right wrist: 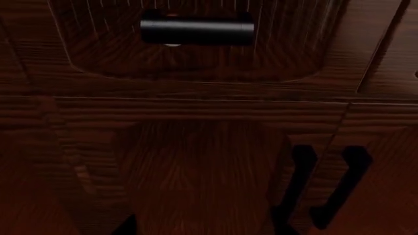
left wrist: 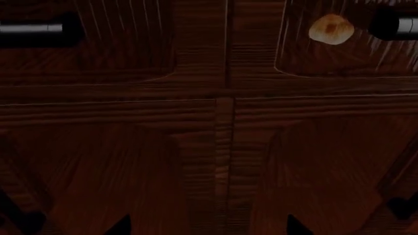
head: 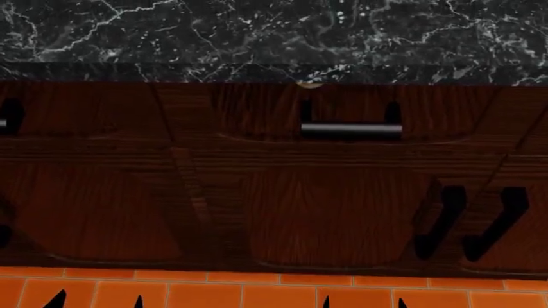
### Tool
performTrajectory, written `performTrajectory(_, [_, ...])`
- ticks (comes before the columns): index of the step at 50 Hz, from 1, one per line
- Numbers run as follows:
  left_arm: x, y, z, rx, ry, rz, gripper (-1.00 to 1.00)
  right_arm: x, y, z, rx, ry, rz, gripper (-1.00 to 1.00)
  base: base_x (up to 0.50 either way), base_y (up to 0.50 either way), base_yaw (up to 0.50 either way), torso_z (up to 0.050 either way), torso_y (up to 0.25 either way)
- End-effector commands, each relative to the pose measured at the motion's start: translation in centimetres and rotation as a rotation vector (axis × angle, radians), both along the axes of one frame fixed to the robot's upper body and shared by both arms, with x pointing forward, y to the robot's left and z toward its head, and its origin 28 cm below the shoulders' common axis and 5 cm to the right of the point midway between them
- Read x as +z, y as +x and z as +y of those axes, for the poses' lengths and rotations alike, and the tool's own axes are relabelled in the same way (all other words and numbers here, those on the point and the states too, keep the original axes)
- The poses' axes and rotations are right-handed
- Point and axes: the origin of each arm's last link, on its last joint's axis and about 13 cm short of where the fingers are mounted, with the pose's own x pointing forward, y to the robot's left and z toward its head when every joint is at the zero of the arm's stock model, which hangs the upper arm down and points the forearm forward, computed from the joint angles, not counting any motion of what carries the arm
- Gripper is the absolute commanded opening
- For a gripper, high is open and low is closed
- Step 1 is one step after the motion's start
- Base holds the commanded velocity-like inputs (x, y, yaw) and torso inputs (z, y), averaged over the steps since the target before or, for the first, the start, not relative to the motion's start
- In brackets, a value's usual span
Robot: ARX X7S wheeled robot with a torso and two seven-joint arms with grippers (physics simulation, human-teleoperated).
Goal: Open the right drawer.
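Black gripper fingertips poke in along the head view's lower edge, their spread impossible to judge, while the shut dark reddish-brown wood right drawer with metal bar handle shows its tan rounded lump clearly only to the left wrist.

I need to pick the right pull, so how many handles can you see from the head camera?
5: a horizontal bar on the right drawer, two vertical ones on the lower doors, and two cut off at the left edge.
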Motion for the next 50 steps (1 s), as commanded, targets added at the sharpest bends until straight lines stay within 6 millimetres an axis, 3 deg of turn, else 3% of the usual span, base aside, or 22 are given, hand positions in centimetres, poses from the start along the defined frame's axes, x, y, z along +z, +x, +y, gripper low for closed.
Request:
performTrajectory(1, [0.0,0.0,0.0,-0.004,-0.004,-0.004,1.0,-0.1,0.0,0.0,0.003,-0.001,-0.001,1.0,0.2,0.0,0.0,0.0,0.0])
performTrajectory(39, [0.0,0.0,0.0,-0.008,-0.013,0.0,1.0,0.2,-0.2,0.4,0.027,-0.034,-0.011,1.0,0.17,0.0,0.0,0.0,0.0])
performTrajectory(50, [0.0,-0.3,0.0,-0.022,-0.02,0.007,1.0,1.4,0.1,0.3,-0.037,-0.322,-0.044,1.0,0.0,0.0,0.0,0.0,0.0])
